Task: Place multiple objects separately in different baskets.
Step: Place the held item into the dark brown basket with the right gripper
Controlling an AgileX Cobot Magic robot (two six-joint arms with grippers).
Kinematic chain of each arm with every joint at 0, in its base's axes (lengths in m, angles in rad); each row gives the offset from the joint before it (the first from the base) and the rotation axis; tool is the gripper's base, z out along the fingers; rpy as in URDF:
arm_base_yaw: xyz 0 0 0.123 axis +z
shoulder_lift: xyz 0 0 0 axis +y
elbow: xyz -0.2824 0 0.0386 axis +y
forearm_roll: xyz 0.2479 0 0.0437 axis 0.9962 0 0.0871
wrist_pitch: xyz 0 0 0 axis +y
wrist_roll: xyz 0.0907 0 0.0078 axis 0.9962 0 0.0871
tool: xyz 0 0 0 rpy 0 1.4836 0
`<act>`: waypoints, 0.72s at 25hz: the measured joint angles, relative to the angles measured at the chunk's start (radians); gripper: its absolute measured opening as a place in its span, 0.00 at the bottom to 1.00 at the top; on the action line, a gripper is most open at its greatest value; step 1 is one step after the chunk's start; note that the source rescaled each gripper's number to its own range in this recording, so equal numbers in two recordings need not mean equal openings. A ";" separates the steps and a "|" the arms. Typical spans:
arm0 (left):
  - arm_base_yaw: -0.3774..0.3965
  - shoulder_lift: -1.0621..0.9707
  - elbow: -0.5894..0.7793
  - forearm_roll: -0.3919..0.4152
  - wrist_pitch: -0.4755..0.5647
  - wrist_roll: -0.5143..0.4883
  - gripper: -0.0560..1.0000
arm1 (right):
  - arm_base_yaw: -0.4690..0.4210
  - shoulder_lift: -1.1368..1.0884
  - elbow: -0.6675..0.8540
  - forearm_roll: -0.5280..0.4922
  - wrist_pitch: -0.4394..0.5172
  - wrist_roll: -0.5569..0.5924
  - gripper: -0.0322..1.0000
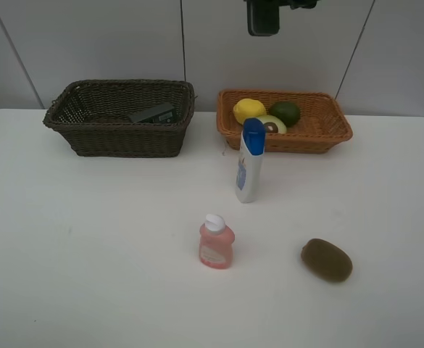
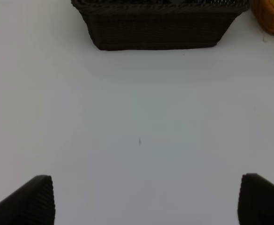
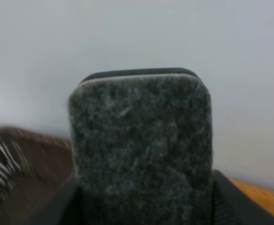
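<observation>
One dark eraser block (image 3: 141,140) is clamped upright in the jaws of the right gripper (image 3: 144,206). The dark brown basket (image 1: 125,138) lies below, to its left. Best to centre over it, descend, then release beside the pump bottle (image 1: 154,114).

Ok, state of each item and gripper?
Left gripper: open.
Right gripper: shut on dark flat eraser block.
White blue-capped bottle: upright on table.
Pink bottle: upright on table.
Brown kiwi: on table.
Dark green pump bottle: lying in dark wicker basket.
Yellow lemon: in orange-tan wicker basket.
Halved avocado: same basket.
Green lime: same basket.
</observation>
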 joint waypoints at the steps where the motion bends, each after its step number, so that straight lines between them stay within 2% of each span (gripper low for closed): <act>1: 0.000 0.000 0.000 0.000 0.000 0.000 1.00 | 0.033 0.035 -0.017 0.010 -0.060 -0.003 0.34; 4: 0.000 0.000 0.000 0.000 0.000 0.000 1.00 | 0.121 0.150 -0.081 0.012 -0.201 -0.006 0.34; 7: 0.000 0.000 0.000 0.000 0.000 0.000 1.00 | 0.185 0.285 -0.193 0.012 -0.268 -0.006 0.34; 11: 0.000 0.000 0.000 0.000 0.000 0.000 1.00 | 0.227 0.475 -0.397 0.012 -0.264 -0.004 0.34; 14: 0.000 0.000 0.000 0.000 0.000 0.000 1.00 | 0.234 0.595 -0.543 0.012 -0.206 -0.002 0.34; 15: 0.000 0.000 0.000 0.000 0.000 0.000 1.00 | 0.234 0.626 -0.581 0.016 -0.183 -0.002 0.38; 18: 0.000 0.000 0.000 0.000 0.000 0.000 1.00 | 0.234 0.668 -0.630 0.044 -0.150 0.002 0.79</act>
